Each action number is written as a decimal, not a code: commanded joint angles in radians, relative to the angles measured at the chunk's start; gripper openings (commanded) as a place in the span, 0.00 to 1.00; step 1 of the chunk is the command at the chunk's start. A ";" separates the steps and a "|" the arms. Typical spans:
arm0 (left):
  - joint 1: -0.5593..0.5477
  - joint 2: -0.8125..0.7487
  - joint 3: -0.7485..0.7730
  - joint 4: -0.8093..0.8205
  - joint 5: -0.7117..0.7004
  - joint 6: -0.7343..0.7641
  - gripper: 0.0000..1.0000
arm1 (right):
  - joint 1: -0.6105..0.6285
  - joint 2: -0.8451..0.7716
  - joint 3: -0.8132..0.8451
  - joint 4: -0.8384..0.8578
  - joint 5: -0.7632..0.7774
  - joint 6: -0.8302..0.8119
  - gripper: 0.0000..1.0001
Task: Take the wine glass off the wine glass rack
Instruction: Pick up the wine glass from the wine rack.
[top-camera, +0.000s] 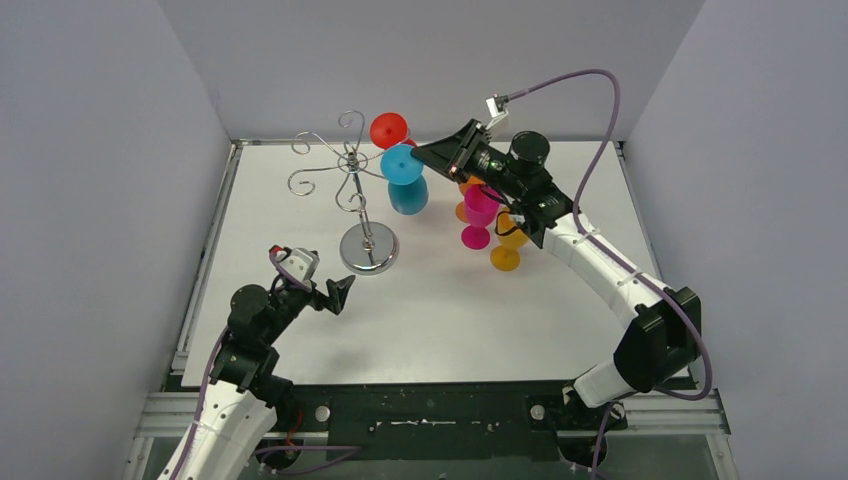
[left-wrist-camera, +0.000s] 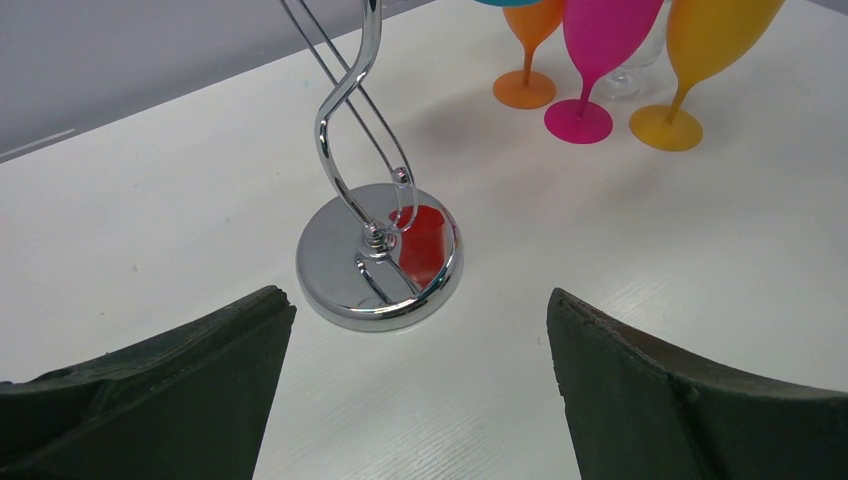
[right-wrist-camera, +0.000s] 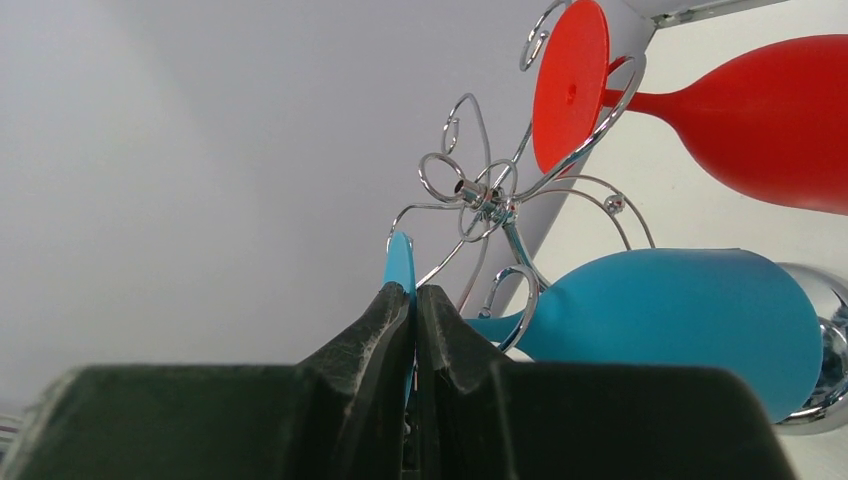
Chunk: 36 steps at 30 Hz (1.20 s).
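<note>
The wine glass rack (top-camera: 352, 170), silver wire with curled arms, stands on its round shiny base (top-camera: 369, 250). A blue wine glass (top-camera: 407, 190) hangs bowl-down from its right side, and a red one (top-camera: 389, 130) hangs behind it. My right gripper (top-camera: 420, 152) is shut on the rim of the blue glass's foot (right-wrist-camera: 400, 262). The blue stem still runs through a curled rack arm (right-wrist-camera: 515, 300), with the blue bowl (right-wrist-camera: 680, 320) to the right. My left gripper (left-wrist-camera: 420, 310) stands open, well above the table just in front of the rack base (left-wrist-camera: 340, 270), holding nothing.
A pink glass (top-camera: 478, 215) and orange glasses (top-camera: 508, 245) stand upright on the table under my right arm, right of the rack. In the left wrist view they are the pink glass (left-wrist-camera: 595, 60) and the orange glasses (left-wrist-camera: 528, 50). Grey walls enclose three sides.
</note>
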 joint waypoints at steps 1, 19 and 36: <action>0.008 0.004 0.024 0.026 0.019 0.007 0.97 | 0.009 -0.043 -0.014 0.018 0.011 -0.015 0.00; 0.009 0.008 0.024 0.026 0.023 0.009 0.97 | 0.054 0.093 0.090 0.054 0.031 -0.015 0.00; 0.010 0.008 0.024 0.024 0.021 0.012 0.97 | 0.016 0.094 0.076 0.166 0.098 0.042 0.00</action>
